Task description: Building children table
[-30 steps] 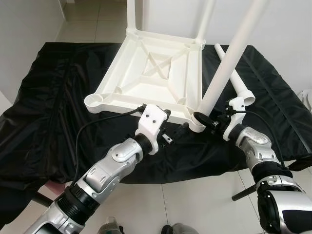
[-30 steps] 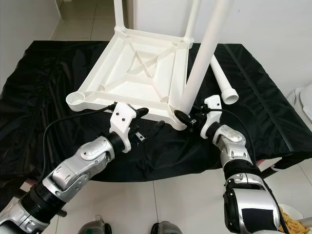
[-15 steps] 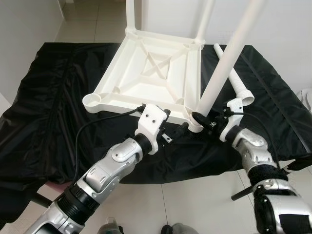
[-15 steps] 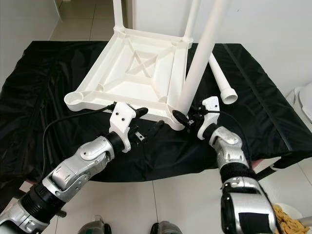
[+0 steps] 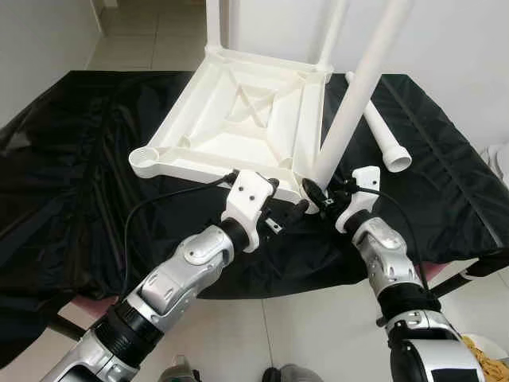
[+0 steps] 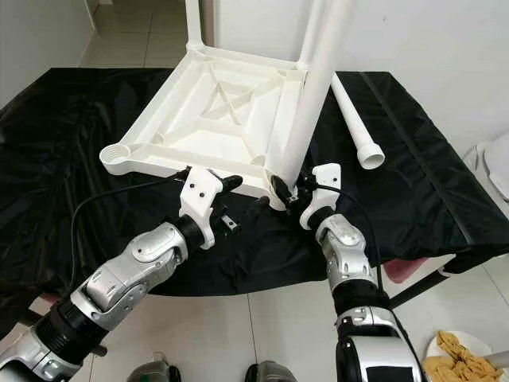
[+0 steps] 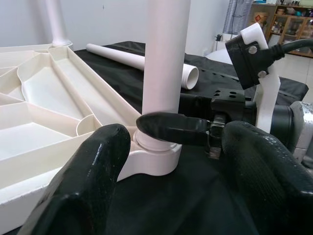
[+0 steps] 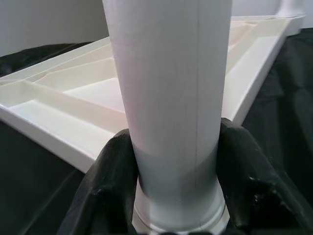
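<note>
A white children's tabletop lies upside down on a black cloth. Two legs stand in its far corners. A third white leg rises slanted from the near right corner socket. My right gripper is shut on that leg's base, one finger on each side. My left gripper is open just in front of the same socket, touching nothing, its fingers spread wide. The near left corner socket holds no leg. A loose leg lies on the cloth to the right.
The black cloth covers the whole table and hangs over its front edge. Tiled floor lies below. A round white object with a crumpled yellow cloth on it sits on the floor at the lower right. A white object stands beyond the table's right side.
My right gripper has moved left with the leg's base, and the leg now stands steeper. The tabletop has slid slightly left and away. The left gripper stays put.
</note>
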`<state>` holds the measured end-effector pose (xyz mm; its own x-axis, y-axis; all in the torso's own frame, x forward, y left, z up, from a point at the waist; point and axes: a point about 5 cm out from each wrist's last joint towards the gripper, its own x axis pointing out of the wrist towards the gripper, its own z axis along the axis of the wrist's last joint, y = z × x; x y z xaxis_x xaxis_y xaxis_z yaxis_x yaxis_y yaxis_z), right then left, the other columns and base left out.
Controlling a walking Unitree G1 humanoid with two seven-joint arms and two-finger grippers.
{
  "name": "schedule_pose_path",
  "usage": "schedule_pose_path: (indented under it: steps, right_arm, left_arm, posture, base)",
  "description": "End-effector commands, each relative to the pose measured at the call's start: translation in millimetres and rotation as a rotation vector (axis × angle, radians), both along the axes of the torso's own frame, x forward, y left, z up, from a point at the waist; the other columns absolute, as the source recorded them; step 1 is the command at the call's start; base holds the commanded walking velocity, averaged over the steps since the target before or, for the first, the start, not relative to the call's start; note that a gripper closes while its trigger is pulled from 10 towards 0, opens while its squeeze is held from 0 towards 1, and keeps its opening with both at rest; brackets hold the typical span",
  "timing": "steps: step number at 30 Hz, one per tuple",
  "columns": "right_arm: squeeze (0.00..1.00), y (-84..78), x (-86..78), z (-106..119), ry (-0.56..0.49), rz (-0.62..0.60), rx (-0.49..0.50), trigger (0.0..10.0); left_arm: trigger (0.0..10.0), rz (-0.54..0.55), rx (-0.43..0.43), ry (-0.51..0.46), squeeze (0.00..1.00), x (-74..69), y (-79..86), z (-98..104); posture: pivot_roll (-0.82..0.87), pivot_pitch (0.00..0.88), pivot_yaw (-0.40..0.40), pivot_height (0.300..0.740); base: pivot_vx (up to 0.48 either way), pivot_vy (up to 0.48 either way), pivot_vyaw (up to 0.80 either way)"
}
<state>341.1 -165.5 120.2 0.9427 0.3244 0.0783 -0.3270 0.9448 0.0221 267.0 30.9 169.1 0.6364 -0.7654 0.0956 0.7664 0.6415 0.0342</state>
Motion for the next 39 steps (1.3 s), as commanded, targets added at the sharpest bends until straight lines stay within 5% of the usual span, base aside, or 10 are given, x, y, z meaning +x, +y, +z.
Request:
schedule_pose_path:
  steps: [1,12,18,23,31,32,39]
  right_arm:
    - [0.0,-10.6,-4.9,-18,0.094,-0.133,0.027,10.0]
    - [0.0,-3.1,-11.5,-22,0.124,-0.402,0.077,10.0]
    - [0.0,6.5,-18.7,-21,0.134,-0.654,0.096,10.0]
    - [0.0,18.8,-20.3,-21,0.152,-0.673,0.088,10.0]
    - [0.0,17.2,-20.6,-22,0.165,-0.67,0.066,10.0]
    - [0.98,18.8,-20.7,-22,0.164,-0.642,0.079,10.0]
    - [1.0,16.4,-19.9,-11,0.104,-0.516,0.139,10.0]
  left_arm:
    - [10.0,-0.266,0.03,-0.004,0.0,-14.6,-8.8,-4]
    - [10.0,-0.274,0.03,-0.002,0.0,-16.2,-9.6,-5]
    - [10.0,-0.274,0.029,-0.002,0.0,-16.7,-10.0,-4]
    - [10.0,-0.271,0.027,-0.001,0.0,-16.5,-10.2,-4]
    - [10.0,-0.266,0.025,-0.001,0.0,-16.6,-10.4,-4]
    - [10.0,-0.265,0.024,-0.001,0.0,-16.6,-10.3,-4]
    - [10.0,-0.263,0.022,-0.003,0.0,-16.0,-9.9,-4]
  posture:
    - [0.01,0.048,-0.04,0.74]
    - [0.01,0.044,-0.04,0.74]
    - [0.01,0.047,-0.044,0.74]
    - [0.01,0.05,-0.046,0.74]
    - [0.01,0.054,-0.049,0.74]
    - [0.01,0.055,-0.05,0.74]
    - [0.01,0.06,-0.044,0.74]
  base:
    - [0.0,0.0,0.0]
    - [0.0,0.0,0.0]
    - [0.0,0.0,0.0]
    - [0.0,0.0,0.0]
    - [0.0,0.0,0.0]
    - [0.0,0.0,0.0]
    - [0.0,0.0,0.0]
